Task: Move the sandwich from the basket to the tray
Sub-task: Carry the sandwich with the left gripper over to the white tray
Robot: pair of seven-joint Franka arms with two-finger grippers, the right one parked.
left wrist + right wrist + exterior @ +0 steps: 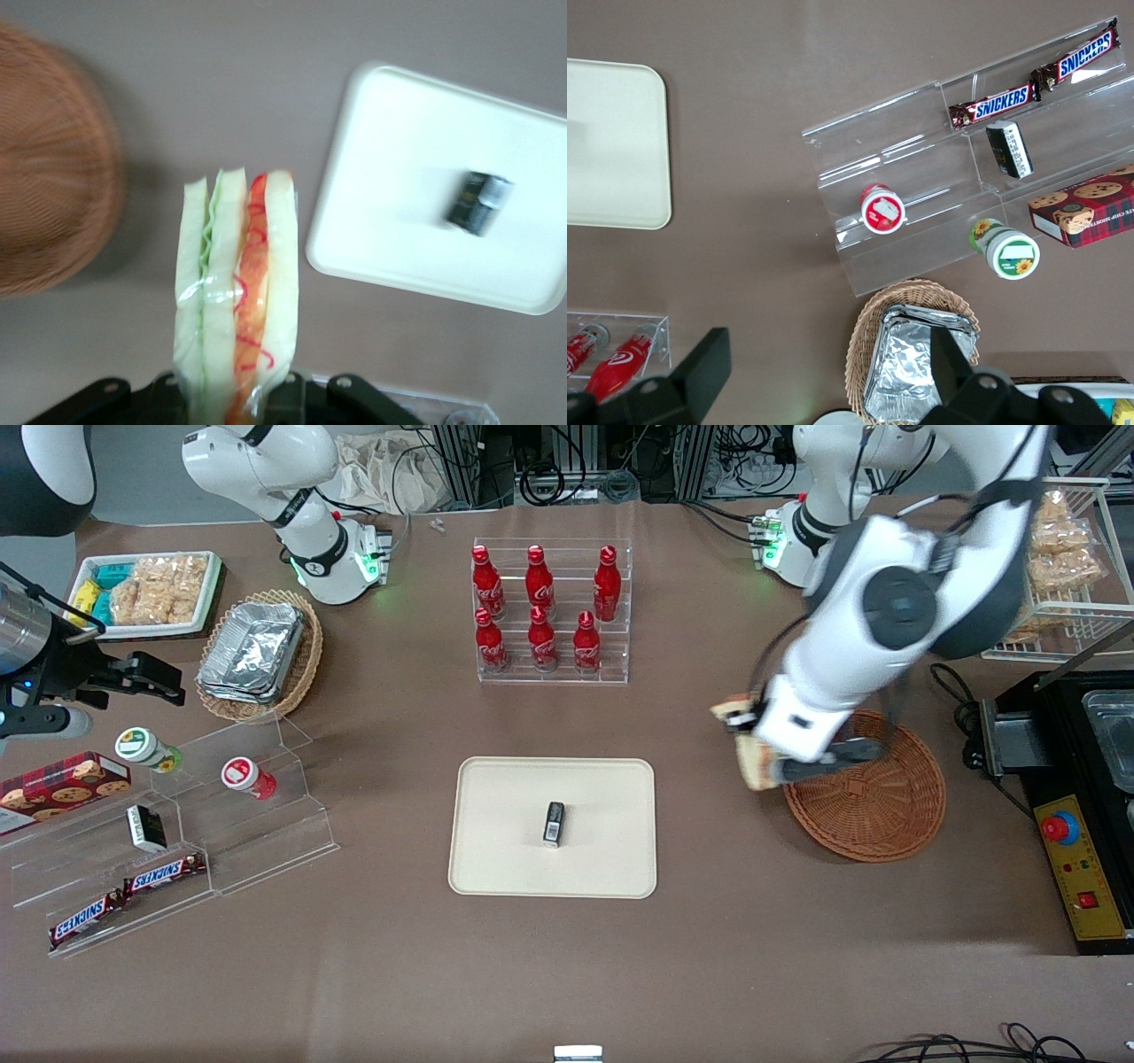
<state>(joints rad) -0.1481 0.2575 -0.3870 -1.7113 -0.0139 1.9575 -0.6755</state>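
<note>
Brown tabletop (399,974): my claw (760,755) grips the sandwich (235,301) between basket (873,802) and tray (496,850). I would carry it level and lower beside the small dark packet (554,823).

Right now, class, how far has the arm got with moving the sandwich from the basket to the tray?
Done: the sandwich is out of the basket, which looks empty. In hand: the gripper is shut on the sandwich and holds it above the table, between basket and tray. Left: carry it over the tray, set it down on a bare part beside the small dark packet, and let go.
</note>
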